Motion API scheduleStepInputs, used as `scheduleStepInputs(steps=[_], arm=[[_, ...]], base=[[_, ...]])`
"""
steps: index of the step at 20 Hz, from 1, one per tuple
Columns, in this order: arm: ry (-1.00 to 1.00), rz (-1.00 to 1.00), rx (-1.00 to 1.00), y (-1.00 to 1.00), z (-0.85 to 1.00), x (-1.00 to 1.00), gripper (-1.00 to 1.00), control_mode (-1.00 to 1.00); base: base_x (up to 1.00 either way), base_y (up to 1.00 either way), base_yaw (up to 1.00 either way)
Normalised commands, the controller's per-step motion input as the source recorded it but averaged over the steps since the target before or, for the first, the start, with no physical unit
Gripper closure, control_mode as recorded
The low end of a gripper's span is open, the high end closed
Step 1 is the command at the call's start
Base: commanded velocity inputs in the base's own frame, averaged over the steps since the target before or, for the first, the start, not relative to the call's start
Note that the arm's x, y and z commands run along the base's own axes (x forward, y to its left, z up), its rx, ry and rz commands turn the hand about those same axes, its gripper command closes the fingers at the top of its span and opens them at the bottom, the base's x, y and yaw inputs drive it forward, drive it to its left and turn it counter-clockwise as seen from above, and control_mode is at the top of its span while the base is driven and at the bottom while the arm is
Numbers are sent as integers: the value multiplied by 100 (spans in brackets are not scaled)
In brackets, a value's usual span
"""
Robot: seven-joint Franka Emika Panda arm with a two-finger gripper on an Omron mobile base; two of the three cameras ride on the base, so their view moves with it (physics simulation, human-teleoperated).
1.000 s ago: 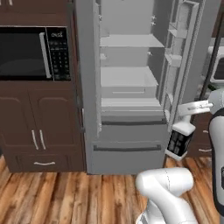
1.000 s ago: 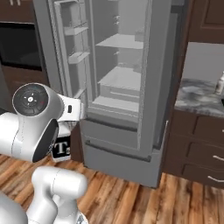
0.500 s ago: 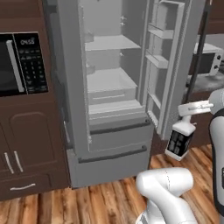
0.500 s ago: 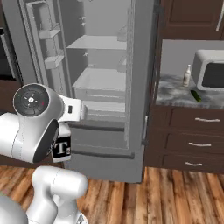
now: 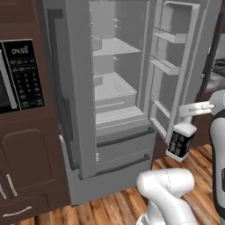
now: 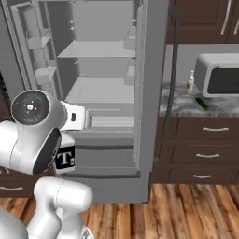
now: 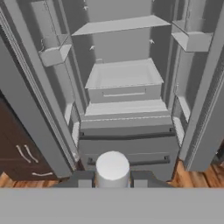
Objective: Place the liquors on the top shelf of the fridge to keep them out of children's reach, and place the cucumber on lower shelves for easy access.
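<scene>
Nearest, grips the squat white bottle (image 5: pixel 180 143) by its white neck in the hand (image 7: pixel 112 177), jaws drawn in almost fully on either side of the round white cap; hangs the dark-labelled body upright below the hand, clear of the wood floor (image 6: pixel 186 210). Holds that bottle out in front of the fridge (image 7: pixel 118 46), apart from it, roughly level with the wide drawer front (image 7: pixel 127 151) in the left base view. Faces an open fridge, both doors swung wide: left door (image 5: pixel 79 88) edge-on with its long dark handle, right door (image 5: pixel 176 66) showing its pale bins. Shows, above the drawer front, the thick boxy lower shelf (image 7: pixel 124 74) with its drawer-like face, and higher up the thin flat top shelf (image 7: pixel 120 25) spanning the width. Shows to the left of the fridge a black microwave (image 5: pixel 19 72) built into dark brown cabinets. Farther off, past the right door in the right base view, finds the stone tabletop (image 6: pixel 182 105) over dark drawers: carries the cream-white bottle (image 6: pixel 190 82) upright, just beside the left end of the white microwave (image 6: pixel 219 74), and the cucumber (image 6: pixel 202 103) lying flat near the tabletop's front edge, close to that bottle but apart from it
</scene>
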Motion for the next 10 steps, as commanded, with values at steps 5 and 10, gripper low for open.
scheduleStepInputs(steps=[5,10], arm=[[0,0,0,0,0,0,100,100],[0,0,0,0,0,0,100,100]], base=[[62,2,-4],[53,0,0]])
